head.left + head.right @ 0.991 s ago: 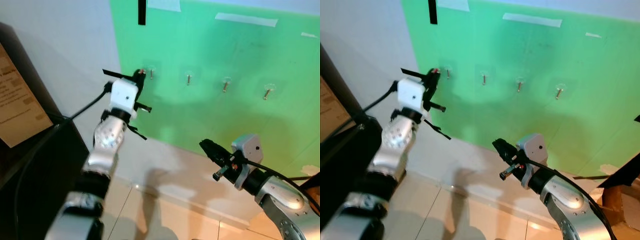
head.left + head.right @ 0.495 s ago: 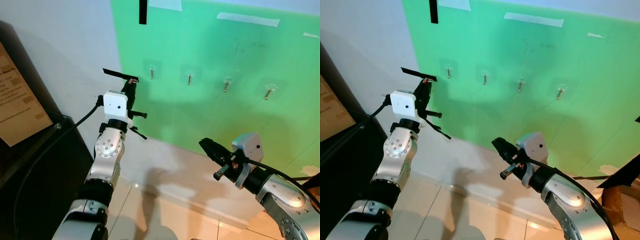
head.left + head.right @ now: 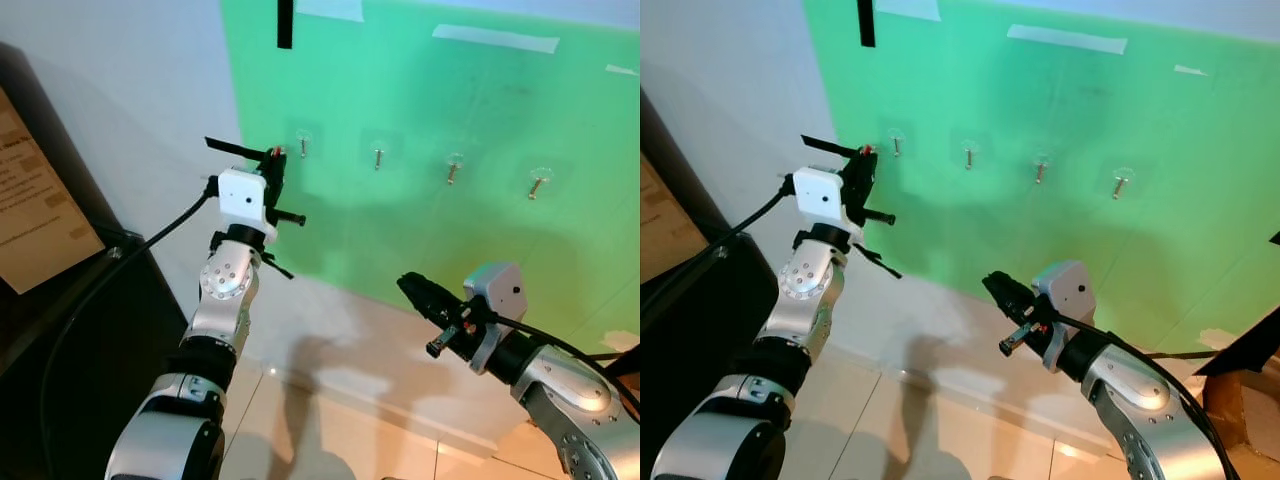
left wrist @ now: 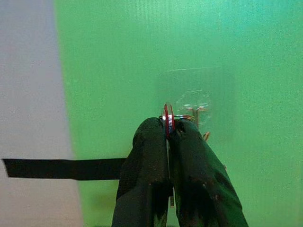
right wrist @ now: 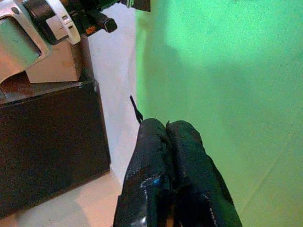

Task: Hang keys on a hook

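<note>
Four small metal hooks sit in a row on the green board; the leftmost hook [image 3: 303,147] is nearest my raised left gripper [image 3: 275,158]. That gripper is shut on a red key ring [image 3: 274,152], just left of and slightly below this hook. In the left wrist view the key ring [image 4: 166,124] is pinched at the fingertips of the left gripper [image 4: 169,126], with the hook [image 4: 196,109] on its clear pad close beyond, apart from the ring. My right gripper [image 3: 408,285] hovers low before the wall, shut on nothing [image 5: 165,126].
The other hooks [image 3: 377,156], [image 3: 451,170], [image 3: 535,185] run rightwards on the green board [image 3: 450,230]. A black cabinet [image 3: 70,340] with a brown cardboard box [image 3: 30,200] stands at the left. Black tape [image 3: 285,22] hangs on the wall above.
The left gripper drew back down and left from the leftmost hook half a second ago, and has since risen back toward it with the ring. The right arm has barely moved.
</note>
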Controlling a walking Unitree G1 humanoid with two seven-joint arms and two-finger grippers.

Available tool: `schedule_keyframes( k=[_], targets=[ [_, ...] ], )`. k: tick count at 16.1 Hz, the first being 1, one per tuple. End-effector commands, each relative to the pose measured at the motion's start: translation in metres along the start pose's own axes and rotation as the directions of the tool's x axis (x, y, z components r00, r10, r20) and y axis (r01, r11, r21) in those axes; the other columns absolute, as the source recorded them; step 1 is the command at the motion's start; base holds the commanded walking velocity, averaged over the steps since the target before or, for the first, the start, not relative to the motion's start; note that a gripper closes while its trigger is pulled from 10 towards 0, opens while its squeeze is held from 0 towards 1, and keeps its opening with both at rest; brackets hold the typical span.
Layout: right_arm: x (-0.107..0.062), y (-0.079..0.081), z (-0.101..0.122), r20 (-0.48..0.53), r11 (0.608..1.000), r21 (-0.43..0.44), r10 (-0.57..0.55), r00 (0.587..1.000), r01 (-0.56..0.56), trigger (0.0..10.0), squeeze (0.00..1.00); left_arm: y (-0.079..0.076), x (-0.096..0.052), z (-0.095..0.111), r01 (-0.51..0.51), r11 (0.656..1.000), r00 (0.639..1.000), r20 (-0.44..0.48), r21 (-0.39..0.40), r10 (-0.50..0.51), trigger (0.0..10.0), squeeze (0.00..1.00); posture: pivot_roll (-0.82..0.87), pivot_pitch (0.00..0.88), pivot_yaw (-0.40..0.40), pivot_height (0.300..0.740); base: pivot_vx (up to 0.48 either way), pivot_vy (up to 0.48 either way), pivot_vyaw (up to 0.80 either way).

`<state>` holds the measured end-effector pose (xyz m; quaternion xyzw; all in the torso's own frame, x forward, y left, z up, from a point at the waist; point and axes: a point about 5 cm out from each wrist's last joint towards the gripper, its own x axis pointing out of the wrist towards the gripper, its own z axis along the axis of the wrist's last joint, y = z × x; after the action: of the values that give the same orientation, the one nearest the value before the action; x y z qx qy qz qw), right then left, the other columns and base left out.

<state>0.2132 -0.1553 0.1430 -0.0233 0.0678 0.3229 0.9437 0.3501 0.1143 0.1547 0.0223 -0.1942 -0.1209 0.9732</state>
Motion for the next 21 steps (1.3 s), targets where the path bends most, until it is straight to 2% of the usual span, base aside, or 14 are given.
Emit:
schedule_keyframes(
  k=[1,9,21],
  targets=[
    [0.0,0.001,0.007,0.025,1.0,-0.016,0.017,1.0,-0.017,10.0,0.0,-0.002,0.005,0.002,0.02,1.0,1.0,0.009,-0.008,-0.02,10.0,0.0,-0.2,0.0,0.034,0.74,0.0,0.0,0.0],
    [0.0,0.001,0.006,0.028,1.0,-0.017,0.009,1.0,-0.008,10.0,0.0,-0.008,0.009,-0.002,0.072,0.997,0.997,-0.01,-0.01,-0.073,10.0,0.0,-0.2,0.0,0.041,0.74,0.0,0.0,0.0],
    [0.001,0.003,0.008,0.029,1.0,-0.018,0.022,0.999,-0.021,10.0,0.0,-0.008,0.009,-0.017,0.105,0.994,0.986,-0.133,0.004,-0.104,10.0,0.0,-0.2,0.0,0.041,0.74,0.0,0.0,0.0]
  ],
)
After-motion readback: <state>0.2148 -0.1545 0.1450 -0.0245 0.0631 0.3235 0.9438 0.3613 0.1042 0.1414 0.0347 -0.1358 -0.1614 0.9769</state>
